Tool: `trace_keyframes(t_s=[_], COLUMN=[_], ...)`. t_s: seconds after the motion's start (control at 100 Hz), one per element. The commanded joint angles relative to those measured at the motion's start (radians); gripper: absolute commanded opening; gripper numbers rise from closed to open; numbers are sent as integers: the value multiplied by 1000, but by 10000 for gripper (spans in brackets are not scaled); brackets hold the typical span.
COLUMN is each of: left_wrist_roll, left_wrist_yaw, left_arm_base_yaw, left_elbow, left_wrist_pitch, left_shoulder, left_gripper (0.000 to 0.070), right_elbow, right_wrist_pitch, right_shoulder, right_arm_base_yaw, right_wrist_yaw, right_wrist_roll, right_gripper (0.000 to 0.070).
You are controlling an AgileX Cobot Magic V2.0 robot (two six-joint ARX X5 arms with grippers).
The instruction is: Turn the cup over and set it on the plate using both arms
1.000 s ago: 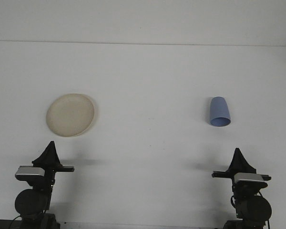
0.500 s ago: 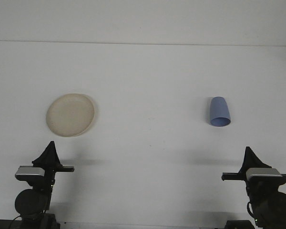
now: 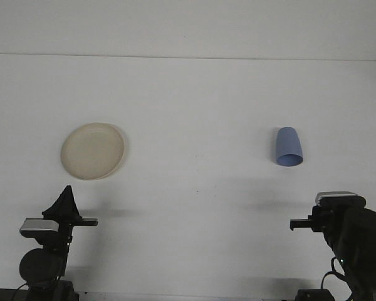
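A blue cup (image 3: pixel 289 148) lies on its side on the white table at the right, its open mouth turned toward me. A beige plate (image 3: pixel 93 150) rests flat at the left. My left gripper (image 3: pixel 66 191) sits low at the near left edge, below the plate, its black fingers meeting in one point, shut and empty. My right gripper (image 3: pixel 336 216) is at the near right edge, below and a little right of the cup, seen from behind its wrist, which hides its front end. Neither gripper touches the cup or the plate.
The white table (image 3: pixel 194 113) stretches back to a pale wall. A wide bare stretch separates plate and cup. The two arm bases (image 3: pixel 44 266) stand at the near corners.
The right arm has shifted to the right and tipped, so its pointed front no longer shows. The left arm, the cup and the plate have not moved.
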Motion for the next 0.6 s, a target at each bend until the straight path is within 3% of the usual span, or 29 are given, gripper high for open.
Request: trace_keyframes(t_s=[0.0,0.36,0.42,0.55,0.59], left_wrist_roll=[1,1,1,1,1], left_wrist_yaw=[3,3,3,3,3], left_arm_base_yaw=[0,0,0,0,0], left_elbow=[-20,-20,-20,-20,-20], left_wrist_pitch=[11,11,11,11,11], left_shoulder=[-1,-1,-1,-1,-1], left_gripper=[11,11,11,11,11], right_elbow=[17,17,17,18,18], right_wrist_pitch=[0,-8,-9,-8,-8], right_shoulder=[13,20,20,19,19], right_arm_base_yaw=[1,1,1,1,1], right_wrist_yaw=[-4,-3,-3,-3,-3], right_wrist_roll=[18,17,17,17,17], right_gripper=[0,22,116,450,515])
